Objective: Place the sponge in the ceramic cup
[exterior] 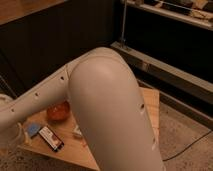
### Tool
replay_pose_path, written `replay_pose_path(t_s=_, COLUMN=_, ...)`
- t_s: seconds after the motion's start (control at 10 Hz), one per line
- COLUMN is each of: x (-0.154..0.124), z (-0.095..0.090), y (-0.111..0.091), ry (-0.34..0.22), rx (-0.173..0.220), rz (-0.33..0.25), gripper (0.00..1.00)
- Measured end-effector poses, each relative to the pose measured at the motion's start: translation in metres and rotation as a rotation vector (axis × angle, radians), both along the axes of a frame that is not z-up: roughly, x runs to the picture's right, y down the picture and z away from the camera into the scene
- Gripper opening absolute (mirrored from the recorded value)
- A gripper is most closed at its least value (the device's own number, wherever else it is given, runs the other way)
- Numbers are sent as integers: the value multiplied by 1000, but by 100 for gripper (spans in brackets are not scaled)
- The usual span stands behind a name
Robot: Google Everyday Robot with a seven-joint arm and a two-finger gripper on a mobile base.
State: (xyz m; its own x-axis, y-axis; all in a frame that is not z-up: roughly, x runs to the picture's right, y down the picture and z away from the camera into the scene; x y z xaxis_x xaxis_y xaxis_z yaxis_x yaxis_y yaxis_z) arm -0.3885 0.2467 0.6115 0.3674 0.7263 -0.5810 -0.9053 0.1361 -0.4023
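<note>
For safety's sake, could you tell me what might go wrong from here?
The white arm hides much of the wooden table, and no ceramic cup shows, so placing may be blind. The gripper hangs by the picture's left edge near the light blue flat sponge; the black-and-red packet beside it could get knocked.

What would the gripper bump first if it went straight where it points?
Probably the table. The gripper hangs at the left edge, seemingly pointing down, just left of the sponge; depth is unclear.

arm (107,115) white | gripper (11,136) pale, lower-left frame edge | sponge (33,129) light blue | bowl (59,111) orange-red | packet (51,138) black-and-red | table (150,106) tan
</note>
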Motion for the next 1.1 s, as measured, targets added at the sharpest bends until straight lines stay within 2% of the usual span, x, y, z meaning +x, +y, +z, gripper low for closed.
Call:
replay_pose_path(t_s=0.1, x=0, z=0, y=0, ry=0, rx=0, rz=0, gripper=65)
replay_pose_path(t_s=0.4, x=10, z=30, y=-3, ry=59, rx=-59, rz=33, gripper=65)
replay_pose_path(t_s=1.0, x=8, z=29, y=-2, ry=52, rx=-56, rz=29, gripper=65)
replay_pose_path(t_s=1.1, x=7, z=34, y=-8, ry=51, rx=-34, rz=16, gripper=65)
